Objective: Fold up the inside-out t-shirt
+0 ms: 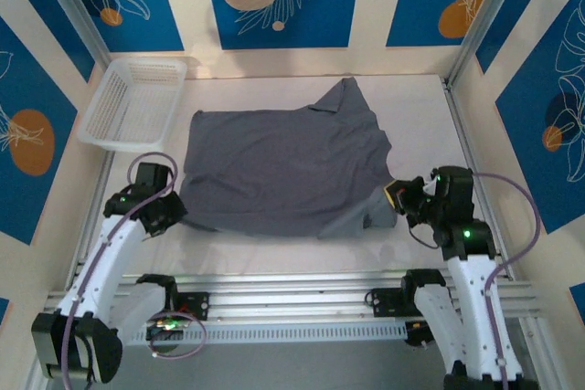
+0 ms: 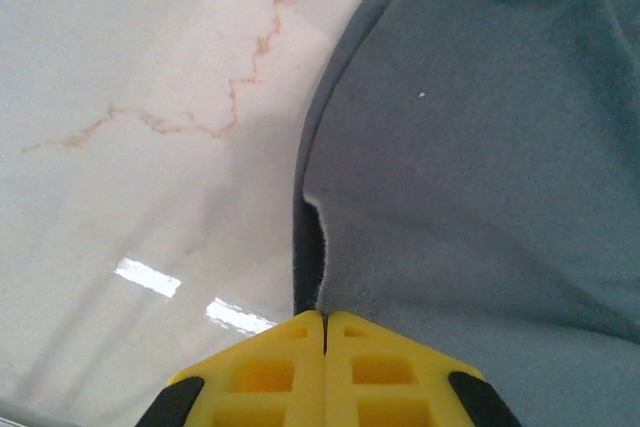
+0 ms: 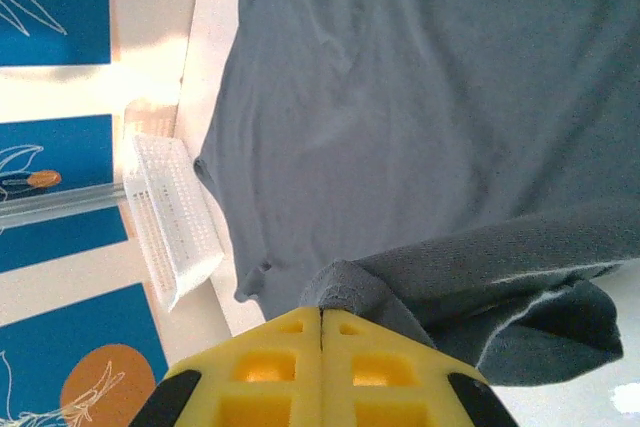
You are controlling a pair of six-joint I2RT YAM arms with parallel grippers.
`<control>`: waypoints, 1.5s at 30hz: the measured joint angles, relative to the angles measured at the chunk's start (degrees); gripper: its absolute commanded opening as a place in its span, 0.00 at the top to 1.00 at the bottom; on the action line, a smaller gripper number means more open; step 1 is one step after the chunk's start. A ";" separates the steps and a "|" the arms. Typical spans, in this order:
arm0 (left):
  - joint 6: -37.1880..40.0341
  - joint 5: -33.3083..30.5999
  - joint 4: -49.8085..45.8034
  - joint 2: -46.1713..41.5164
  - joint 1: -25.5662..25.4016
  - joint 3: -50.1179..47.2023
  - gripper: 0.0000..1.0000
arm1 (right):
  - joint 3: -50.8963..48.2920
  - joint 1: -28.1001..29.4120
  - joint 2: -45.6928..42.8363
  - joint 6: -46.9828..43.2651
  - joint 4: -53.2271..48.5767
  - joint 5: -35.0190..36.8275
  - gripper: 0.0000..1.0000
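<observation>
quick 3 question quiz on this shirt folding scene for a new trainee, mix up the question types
1. True or false: the t-shirt is already folded into a small neat stack.
2. The left gripper is: A wide open; B shut on the t-shirt's edge; C shut on nothing.
3. Fill in: the right gripper pinches a fold of the ____.
Key: 1 false; 2 B; 3 t-shirt.

T-shirt [image 1: 274,166] on the bench [image 1: 420,116], basket [image 1: 132,102] to its far left (left hand [image 1: 175,212], right hand [image 1: 395,198] at its near corners).
</observation>
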 measured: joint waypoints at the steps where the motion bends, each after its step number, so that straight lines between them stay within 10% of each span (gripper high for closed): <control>1: 0.07 -0.37 -0.04 0.59 0.02 0.02 1.00 | -0.04 0.22 0.09 -0.26 0.09 0.02 1.00; 45: 10.51 7.15 12.07 46.51 5.79 29.53 1.00 | 17.16 -1.99 40.30 -5.68 24.44 2.75 1.00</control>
